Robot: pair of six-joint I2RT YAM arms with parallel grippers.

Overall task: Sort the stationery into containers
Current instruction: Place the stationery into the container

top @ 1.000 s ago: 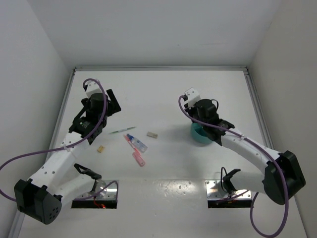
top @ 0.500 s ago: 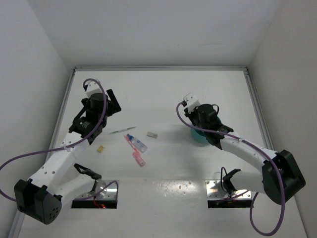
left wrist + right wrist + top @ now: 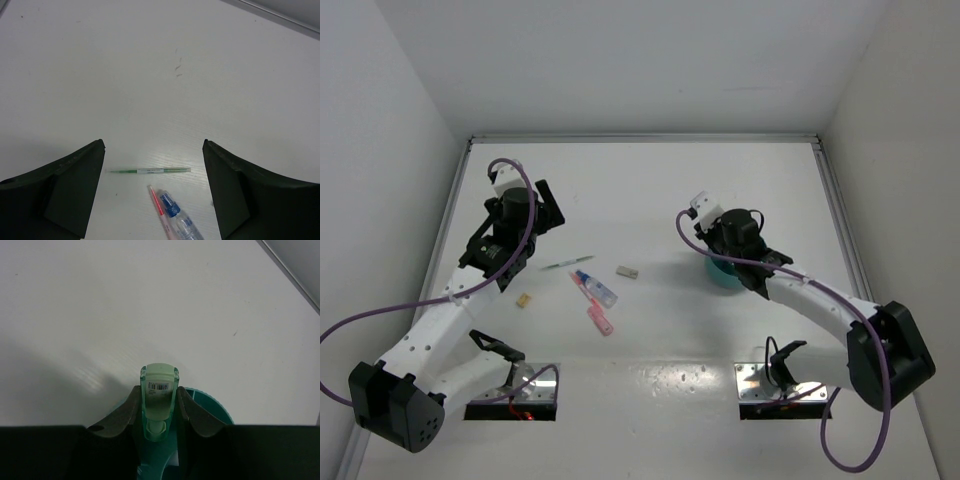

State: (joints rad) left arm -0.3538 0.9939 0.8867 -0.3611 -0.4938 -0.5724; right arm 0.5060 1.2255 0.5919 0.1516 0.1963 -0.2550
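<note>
Six loose pieces lie on the table [image 3: 650, 190]: one thin green pen [image 3: 566, 264], one clear-blue tube [image 3: 596, 289], one thin pink marker [image 3: 600, 320], one wider pink piece, one grey eraser [image 3: 627, 271] and one tiny yellow piece [image 3: 523, 300]. The left gripper [image 3: 154, 145] hangs wide open and empty above the pen. The right gripper [image 3: 159, 392] clamps one green marker [image 3: 159, 377] over the single teal tub [image 3: 216, 403].

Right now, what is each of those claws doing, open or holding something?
Left gripper: open, empty.
Right gripper: shut on a green marker, over the teal tub.
</note>
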